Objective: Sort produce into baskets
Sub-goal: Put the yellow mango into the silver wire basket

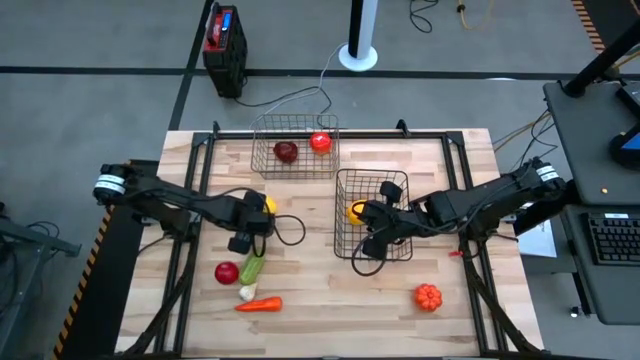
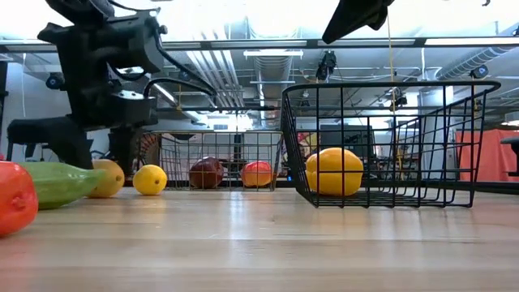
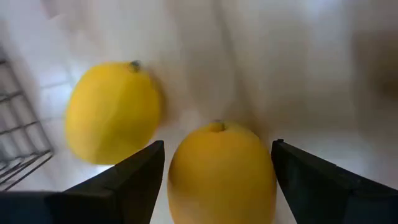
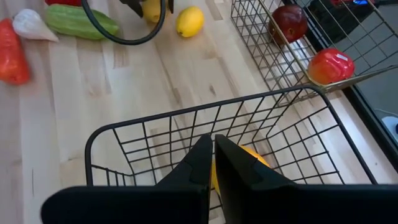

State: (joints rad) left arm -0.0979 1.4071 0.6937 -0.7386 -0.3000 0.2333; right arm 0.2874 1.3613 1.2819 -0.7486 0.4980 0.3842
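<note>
Nearest the front edge of the table (image 1: pixel 330 320) lie the carrot (image 1: pixel 259 305) and the white garlic (image 1: pixel 246 292), with the small orange pumpkin (image 1: pixel 428 297) well apart to the right. Bare wood stretches between them.

Just behind the garlic sit the red fruit (image 1: pixel 227 272) and the green cucumber (image 1: pixel 252 267), touching or nearly so.

Farther back on the left, the left gripper (image 3: pixel 214 168) is low over the wood with its fingers (image 3: pixel 134 180) spread on either side of a yellow-orange fruit (image 3: pixel 221 174). Whether they press it cannot be told. A lemon (image 3: pixel 112 112) lies just beside that fruit, near the corner of the far basket.

In the middle of the table stands the near basket (image 1: pixel 372 215), holding one orange fruit (image 2: pixel 333 171). The right gripper (image 4: pixel 212 165) hangs above this basket's rim, its fingers pressed together and holding nothing.

The far basket (image 1: pixel 295 145) sits at the back edge, slightly left of centre, with a dark red fruit (image 1: pixel 286 152) and a bright red fruit (image 1: pixel 320 142) inside. The two baskets stand corner to corner, touching or nearly so. The right back corner of the table is bare.
</note>
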